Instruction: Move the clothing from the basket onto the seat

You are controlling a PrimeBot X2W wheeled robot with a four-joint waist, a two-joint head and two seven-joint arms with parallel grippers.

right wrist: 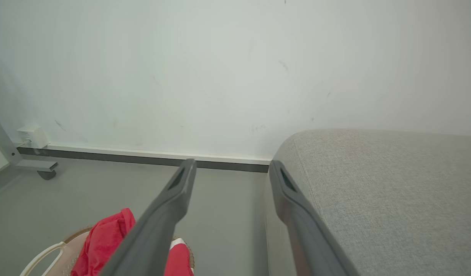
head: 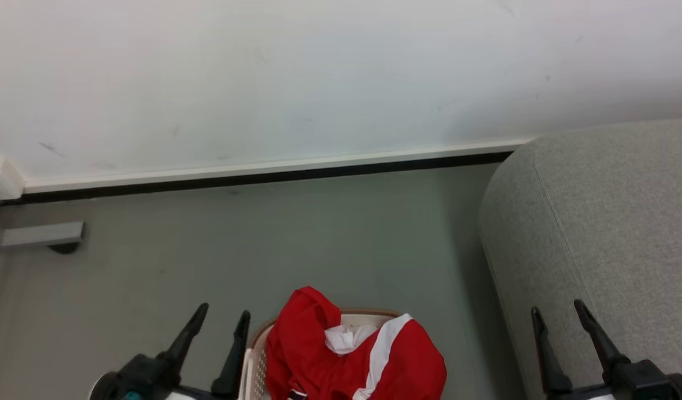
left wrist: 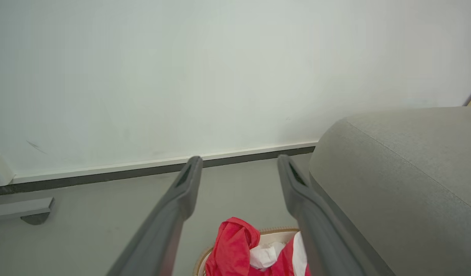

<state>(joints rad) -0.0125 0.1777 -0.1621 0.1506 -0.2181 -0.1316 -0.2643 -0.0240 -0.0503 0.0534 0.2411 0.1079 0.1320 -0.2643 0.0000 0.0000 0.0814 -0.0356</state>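
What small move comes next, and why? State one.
Probably swing the open left end effector right and down onto the clothing: it hangs just beside the basket, the red garments are heaped inside untouched, and none lie on the visible seat.

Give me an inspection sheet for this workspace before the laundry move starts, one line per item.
Surface: grey floor; light grey seat on the robot's right, no clothing on its visible part.
Job's things: red and white clothing heaped in the white basket, rising above its rim; the basket stands on the floor, apart from the seat.
Clutter: nothing seen.
End effectors: left end effector open, left of the basket in the head view; right end effector open, against the seat's side; both hold nothing.
Cables: nothing seen.
Surroundings: white wall with baseboard; grey frame foot on a caster and a small white box at far left.
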